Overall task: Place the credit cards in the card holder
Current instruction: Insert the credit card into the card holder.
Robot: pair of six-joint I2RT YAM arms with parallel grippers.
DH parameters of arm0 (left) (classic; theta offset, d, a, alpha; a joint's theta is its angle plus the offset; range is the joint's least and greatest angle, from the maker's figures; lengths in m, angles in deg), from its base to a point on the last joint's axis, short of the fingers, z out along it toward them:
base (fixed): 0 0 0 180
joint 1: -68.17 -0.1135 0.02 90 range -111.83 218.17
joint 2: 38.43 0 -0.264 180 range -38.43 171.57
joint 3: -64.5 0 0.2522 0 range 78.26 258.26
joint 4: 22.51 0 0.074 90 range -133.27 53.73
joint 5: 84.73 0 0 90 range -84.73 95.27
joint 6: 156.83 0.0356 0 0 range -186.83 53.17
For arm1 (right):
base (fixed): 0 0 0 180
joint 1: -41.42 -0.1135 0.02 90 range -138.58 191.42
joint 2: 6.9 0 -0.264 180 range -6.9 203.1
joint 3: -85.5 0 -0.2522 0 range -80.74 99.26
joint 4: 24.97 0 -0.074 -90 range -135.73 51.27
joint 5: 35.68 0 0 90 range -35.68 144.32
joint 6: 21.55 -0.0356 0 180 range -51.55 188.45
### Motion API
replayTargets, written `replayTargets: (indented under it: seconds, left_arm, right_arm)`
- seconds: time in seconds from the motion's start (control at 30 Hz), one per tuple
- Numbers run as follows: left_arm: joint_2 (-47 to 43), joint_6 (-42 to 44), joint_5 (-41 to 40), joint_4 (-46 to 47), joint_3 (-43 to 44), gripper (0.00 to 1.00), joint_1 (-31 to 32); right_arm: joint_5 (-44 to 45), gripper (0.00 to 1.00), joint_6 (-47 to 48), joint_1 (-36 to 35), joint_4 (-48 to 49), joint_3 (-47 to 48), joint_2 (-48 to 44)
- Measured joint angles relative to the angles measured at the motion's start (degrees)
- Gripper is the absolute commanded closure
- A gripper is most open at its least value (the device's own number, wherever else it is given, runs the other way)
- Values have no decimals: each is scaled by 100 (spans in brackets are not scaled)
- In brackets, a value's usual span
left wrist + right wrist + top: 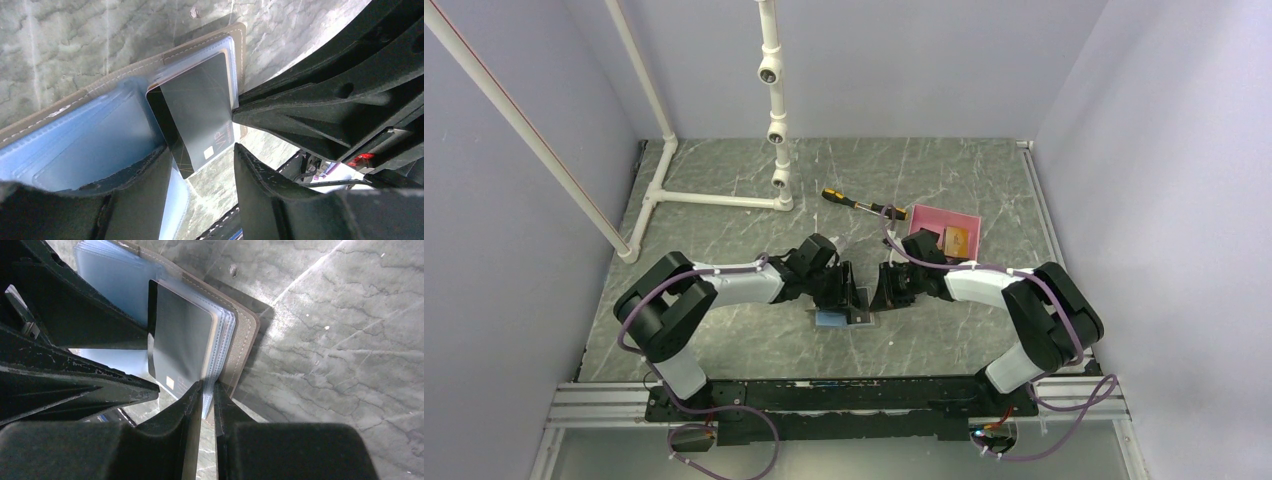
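Half inside the card holder point(244, 335), a dark credit card point(200, 110) points its free end into the partly open, empty left pincer point(202, 149), while the right pincer point(208, 386) clamps the holder's sleeve edge.

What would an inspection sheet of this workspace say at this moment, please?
Surface: grey marbled table, no spills seen.
Job's things: card holder lies open; a dark credit card is partly in its pocket; a tan card lies in the pink tray.
Clutter: screwdriver left of the pink tray; white pipe frame at the back.
Tools: left tool open, straddling the dark credit card's free end; right tool shut on a clear sleeve of the card holder.
Cables: purple cables run along both arms and loop near the bases.
Surroundings: lilac walls on three sides; nobody seen.
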Motion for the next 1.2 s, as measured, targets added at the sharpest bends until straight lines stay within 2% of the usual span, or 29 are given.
replayTargets:
  seconds: [0.3, 0.73, 0.93, 1.03, 1.2]
  left_arm:
    - [-168, 70, -122, -146, 0, 40, 66]
    - [37, 262, -85, -146, 205, 41, 142]
    - [79, 76, -33, 48, 153, 40, 186]
    - [15, -28, 33, 164, 48, 38, 190]
    - [-323, 35, 74, -142, 42, 34, 247]
  right_arm:
    - [-9, 75, 4, 2, -37, 13, -24]
    - [-179, 72, -33, 22, -39, 57, 24]
    - [-210, 69, -168, 74, -72, 57, 9]
    - [-111, 65, -181, 79, -245, 61, -83]
    - [262, 52, -153, 105, -876, 155, -424]
